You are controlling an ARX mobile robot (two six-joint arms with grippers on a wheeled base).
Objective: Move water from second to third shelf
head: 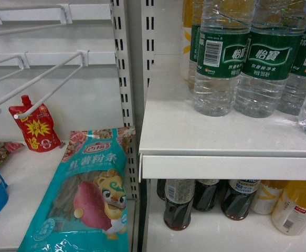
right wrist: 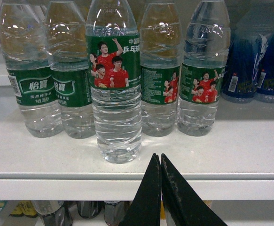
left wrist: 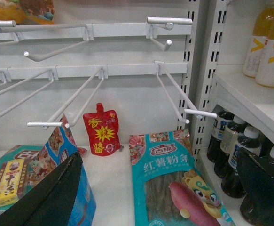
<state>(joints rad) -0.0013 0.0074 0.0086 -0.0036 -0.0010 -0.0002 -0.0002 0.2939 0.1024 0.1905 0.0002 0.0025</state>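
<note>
Several bottles of water with green labels stand in a row on a white shelf (right wrist: 230,155). One water bottle (right wrist: 115,94) stands in front of the row, its label showing people in red shirts. My right gripper (right wrist: 159,157) is shut and empty, its tips at the shelf's front edge, just right of and below that bottle. The head view shows the same water bottles (head: 219,58) on the shelf (head: 194,131), and neither gripper. My left gripper (left wrist: 158,188) is open and holds nothing, with its fingers (left wrist: 57,188) spread wide over the neighbouring bay's floor.
The shelf below holds dark sauce bottles (head: 178,205) and yellow drink bottles (head: 297,207). Blue bottles (right wrist: 247,61) stand right of the water. The left bay has bare wire hooks (left wrist: 174,94), a red pouch (left wrist: 101,132), a teal noodle bag (left wrist: 174,188) and a slotted upright (head: 124,79).
</note>
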